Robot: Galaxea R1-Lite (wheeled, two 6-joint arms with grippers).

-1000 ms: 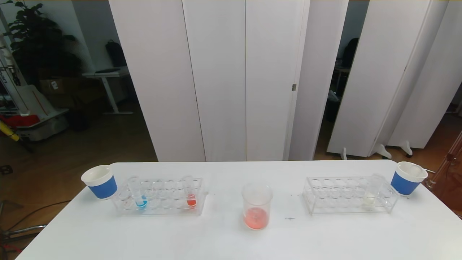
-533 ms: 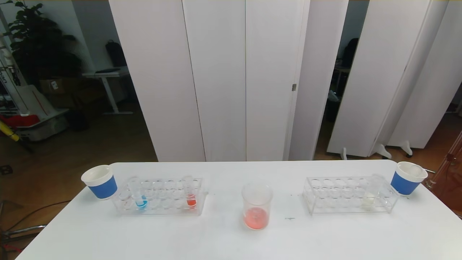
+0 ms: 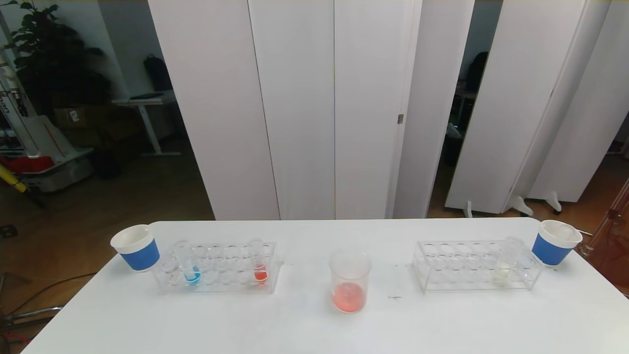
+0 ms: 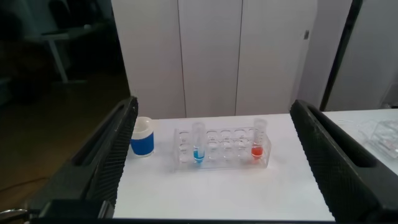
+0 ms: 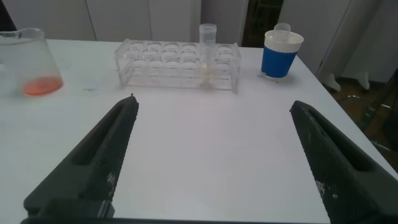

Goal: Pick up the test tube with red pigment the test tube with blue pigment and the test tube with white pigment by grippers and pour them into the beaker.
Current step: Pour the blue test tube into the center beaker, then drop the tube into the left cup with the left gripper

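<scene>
The test tube with blue pigment (image 3: 189, 269) (image 4: 198, 144) stands in the left rack (image 3: 216, 288), near its left end. The test tube with red pigment (image 3: 259, 267) (image 4: 258, 140) stands at that rack's right end. The test tube with white pigment (image 3: 506, 263) (image 5: 208, 53) stands in the right rack (image 3: 442, 286). Between the racks stands the beaker (image 3: 349, 280) (image 5: 28, 62), holding some orange-red liquid. My left gripper (image 4: 214, 104) is open and empty, well short of the left rack. My right gripper (image 5: 214, 104) is open and empty over bare table, short of the right rack. Neither arm shows in the head view.
A blue-and-white paper cup (image 3: 136, 247) stands at the table's far left corner and another (image 3: 555, 242) at the far right corner. White folding screens stand behind the table (image 3: 314, 329).
</scene>
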